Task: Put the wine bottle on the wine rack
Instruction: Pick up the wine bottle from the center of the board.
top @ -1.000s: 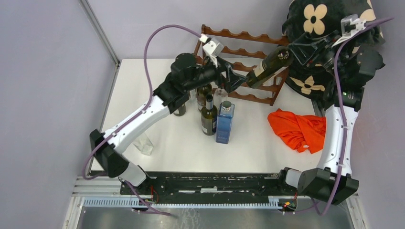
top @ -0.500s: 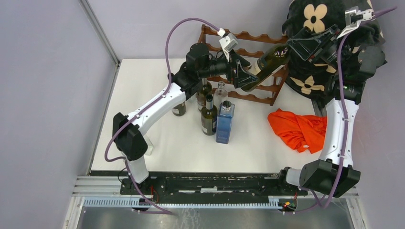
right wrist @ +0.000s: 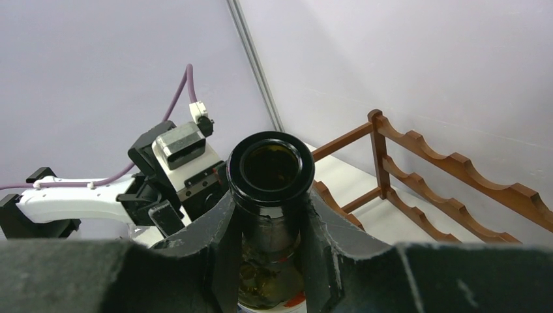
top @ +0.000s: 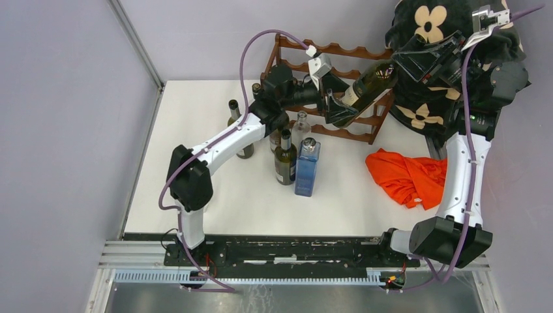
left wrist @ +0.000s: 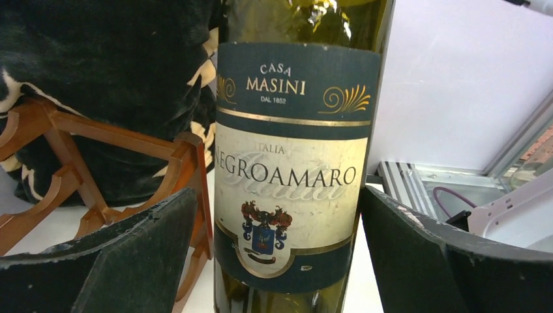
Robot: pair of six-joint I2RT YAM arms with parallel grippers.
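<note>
The wine bottle (top: pixel 366 83) is dark green with a cream and navy label. It hangs tilted in the air in front of the wine rack (top: pixel 345 49), base down-left. My right gripper (top: pixel 399 67) is shut on its neck, and the right wrist view shows the fingers (right wrist: pixel 326 235) clamped just under the bottle's mouth (right wrist: pixel 270 166). My left gripper (top: pixel 337 104) is open around the lower body. In the left wrist view the label (left wrist: pixel 293 163) fills the space between the two spread pads (left wrist: pixel 130 261). The reddish-brown rack shows behind it (left wrist: pixel 186 160).
Several bottles stand on the white table in front and to the left of the rack, among them a dark one (top: pixel 285 160), a blue square one (top: pixel 306 168) and a clear one (top: pixel 300 125). An orange cloth (top: pixel 407 177) lies at the right. A black flowered cushion (top: pixel 430 29) sits behind the right arm.
My left arm has stretched further toward the rack, and its open gripper moved down and right around the bottle's body. The right gripper lifted the bottle slightly, then held it.
</note>
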